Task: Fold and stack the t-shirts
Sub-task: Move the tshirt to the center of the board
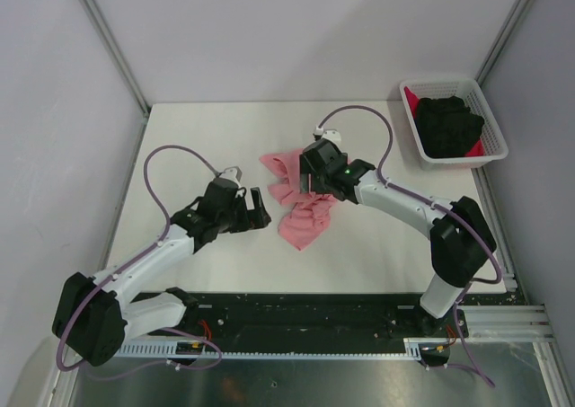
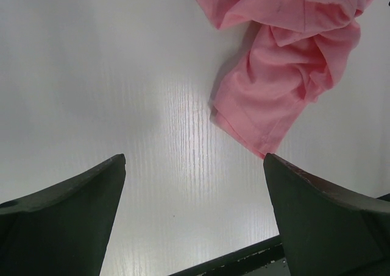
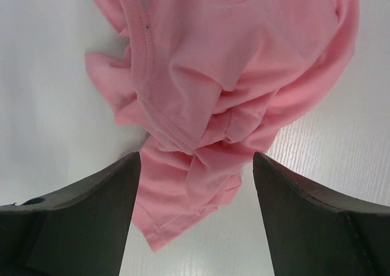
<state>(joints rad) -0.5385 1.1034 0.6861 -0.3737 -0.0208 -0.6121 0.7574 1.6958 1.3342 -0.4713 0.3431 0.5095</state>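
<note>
The salmon-pink t-shirt (image 1: 301, 214) lies crumpled and unfolded near the middle of the white table (image 1: 207, 137), bunched into a loose heap with one hem trailing toward the near edge. The right gripper (image 1: 305, 185) hangs directly over the heap. In the right wrist view its jaws stand spread wide (image 3: 195, 157), with the pink cloth (image 3: 231, 75) and a stitched hem showing in the gap between them. Nothing is pinched, and whether the fingertips touch the fabric cannot be determined. The left gripper (image 1: 260, 207) sits just beside the shirt, on its left. In the left wrist view its jaws are likewise spread apart (image 2: 194, 160) over bare tabletop, and the shirt's lower edge (image 2: 286, 69) lies ahead of them and off to the right, clear of both fingers. At the far right corner stands a white lattice basket (image 1: 449, 161) holding the black t-shirt (image 1: 454, 124), bundled on top, with the red t-shirt (image 1: 411, 97) showing beneath it at the basket's edges.
</note>
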